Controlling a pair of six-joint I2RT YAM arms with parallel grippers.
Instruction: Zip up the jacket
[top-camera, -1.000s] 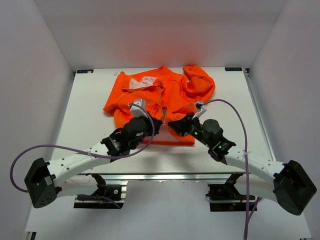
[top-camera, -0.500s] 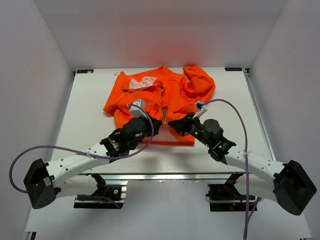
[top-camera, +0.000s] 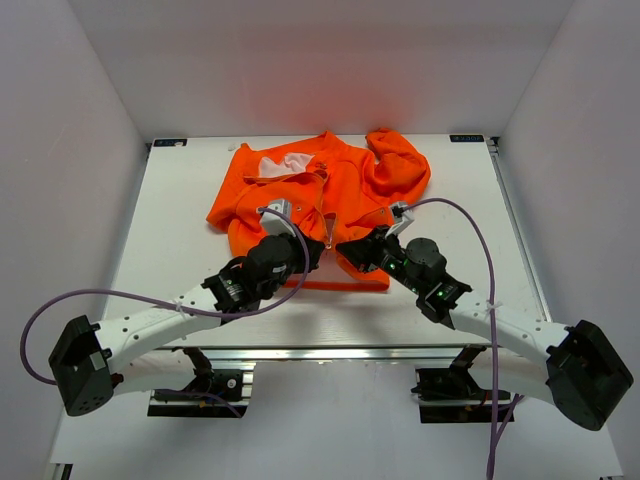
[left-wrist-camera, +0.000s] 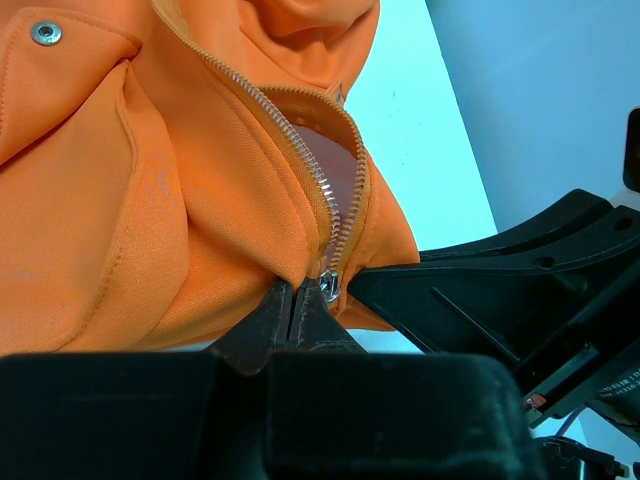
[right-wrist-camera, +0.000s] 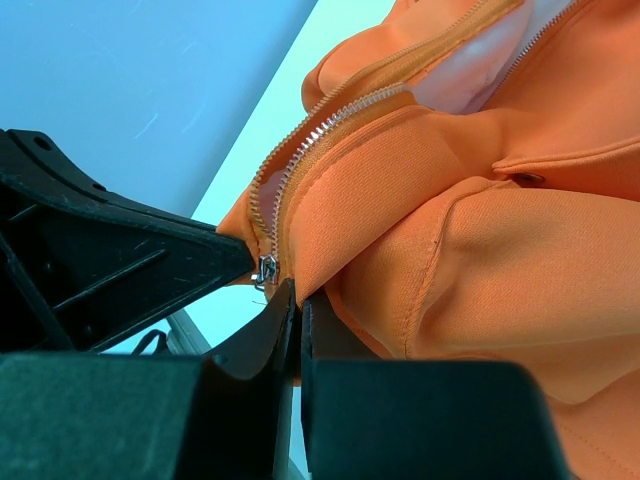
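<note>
Top view: jacket (top-camera: 330, 190) lies crumpled on table (top-camera: 170, 250), at 12 o'clock from the arm bases, roughly centred side to side. It is orange and front up. One sleeve is bunched at its 2 o'clock corner, and pale lining (top-camera: 288, 162) shows by the collar at 11 o'clock. The zipper (left-wrist-camera: 300, 140) runs 12 to 6 down the middle. In both wrist views its teeth stand parted above the slider (left-wrist-camera: 329, 288), with lining showing between the rows.

Both arms reach to the jacket's 6 o'clock hem, tips almost meeting at the zipper's bottom end.

The left gripper (left-wrist-camera: 297, 298) has its fingers pressed together, pinching hem fabric. In its own view the slider sits just at 2 o'clock of the tips.

The right gripper (right-wrist-camera: 297, 300) also has its fingers pressed together, pinching the hem on the other side of the zipper. In its view the slider sits just at 11 o'clock of the tips.

Each wrist view shows the other gripper's black body right next to the slider. Whether it touches the slider, can't tell. Fabric by the hem rises in folds over both tips.

A metal snap (left-wrist-camera: 45, 33) sits on a flap at 10 o'clock in the left wrist view. A second snap (right-wrist-camera: 527, 178) is at 3 o'clock in the right wrist view. A purple cable (top-camera: 60, 300) loops off the left arm.
</note>
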